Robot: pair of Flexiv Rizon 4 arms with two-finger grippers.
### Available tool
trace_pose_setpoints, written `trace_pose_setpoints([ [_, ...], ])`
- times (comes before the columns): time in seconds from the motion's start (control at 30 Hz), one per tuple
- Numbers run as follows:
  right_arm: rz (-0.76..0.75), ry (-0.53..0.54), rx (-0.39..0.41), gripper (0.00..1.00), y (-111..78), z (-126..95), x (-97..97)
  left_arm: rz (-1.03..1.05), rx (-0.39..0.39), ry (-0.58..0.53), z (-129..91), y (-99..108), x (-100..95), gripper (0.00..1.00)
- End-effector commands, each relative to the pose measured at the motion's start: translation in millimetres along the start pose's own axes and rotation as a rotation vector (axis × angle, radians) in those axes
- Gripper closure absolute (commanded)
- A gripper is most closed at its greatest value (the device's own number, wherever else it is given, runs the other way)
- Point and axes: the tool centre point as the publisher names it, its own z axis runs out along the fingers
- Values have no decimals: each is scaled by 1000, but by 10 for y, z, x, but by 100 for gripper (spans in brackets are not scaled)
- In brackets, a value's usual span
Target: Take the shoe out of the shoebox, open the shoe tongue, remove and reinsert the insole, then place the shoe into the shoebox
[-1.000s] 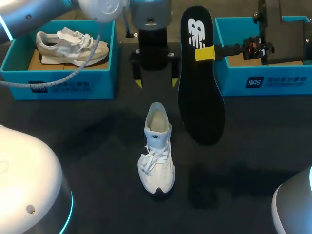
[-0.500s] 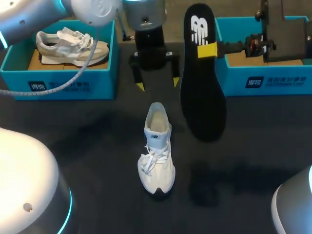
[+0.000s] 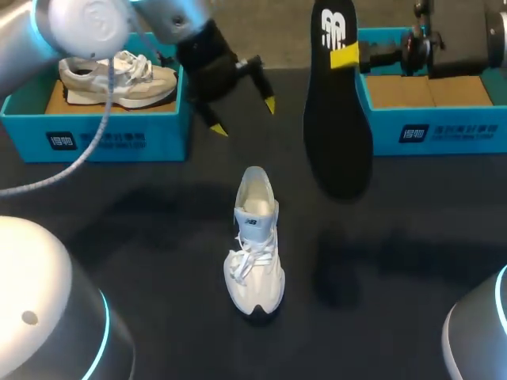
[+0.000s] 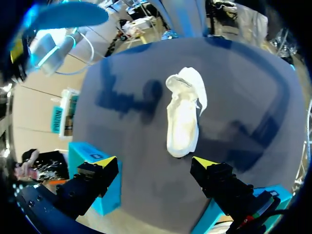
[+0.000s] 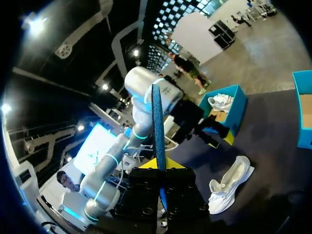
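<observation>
At upper left, the left arm hides part of the left shoebox (image 3: 95, 141), where a grey sneaker (image 3: 119, 79) lies. Beside it the left gripper (image 3: 244, 117) hangs tilted, fingers spread wide, holding nothing. The white shoe (image 3: 255, 245) stands at centre, toe toward the lower edge. The right gripper (image 3: 345, 57), its arm cut off at upper right, pinches the upright black insole (image 3: 339, 134), which hides a corner of the right shoebox (image 3: 444, 131).
</observation>
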Motion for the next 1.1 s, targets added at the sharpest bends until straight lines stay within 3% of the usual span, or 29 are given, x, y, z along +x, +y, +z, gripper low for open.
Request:
trace_pose_setpoints([
  [0.03,59,-15,69,100,393,111,-189,1,-21,-288,-197,-42,158,0],
  [0.27,169,-53,80,100,600,91,-481,-19,-32,-430,-455,80,231,0],
  [0.5,321,-26,29,100,728,187,-693,3,-60,-582,-681,108,276,0],
  [0.83,470,0,26,100,923,520,-919,97,-95,-812,-1020,16,204,0],
  [1.1,566,2,28,100,1009,841,-1026,188,-92,-925,-1059,-103,143,0],
])
